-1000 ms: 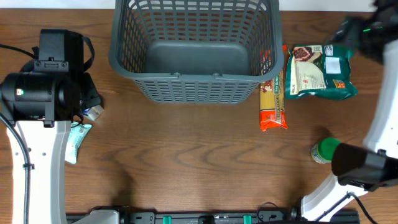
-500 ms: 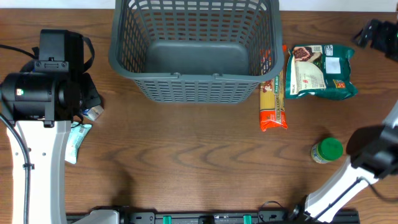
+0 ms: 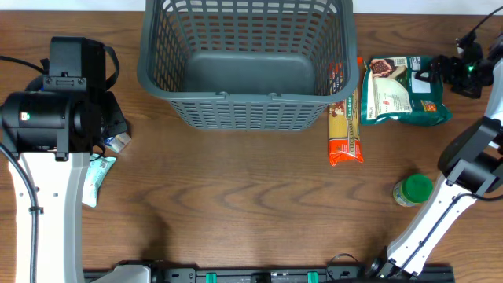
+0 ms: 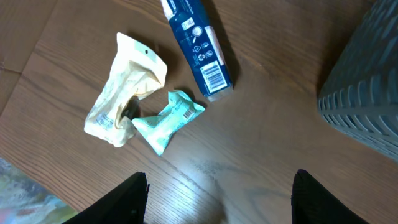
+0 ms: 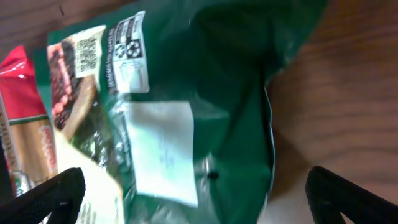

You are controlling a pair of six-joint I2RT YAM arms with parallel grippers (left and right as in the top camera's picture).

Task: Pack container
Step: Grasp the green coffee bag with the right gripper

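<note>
The dark grey lattice basket (image 3: 245, 59) stands at the back middle of the table, nothing visible inside it. Its corner shows in the left wrist view (image 4: 367, 81). My right gripper (image 3: 442, 71) is open, just right of a green bag with a white label (image 3: 405, 90); its fingers straddle the bag in the right wrist view (image 5: 205, 124). My left gripper (image 4: 217, 199) is open and empty above bare wood, near a cream pouch (image 4: 124, 93), a teal packet (image 4: 168, 119) and a blue box (image 4: 198, 43).
An orange pasta packet (image 3: 344, 126) lies against the basket's right wall. A green-lidded jar (image 3: 413, 190) stands at the front right. A teal packet (image 3: 96, 177) pokes out beside the left arm (image 3: 51, 118).
My right arm swung out toward the far right edge, then came back so the gripper sits at the green bag's right end. The left arm has not moved.
</note>
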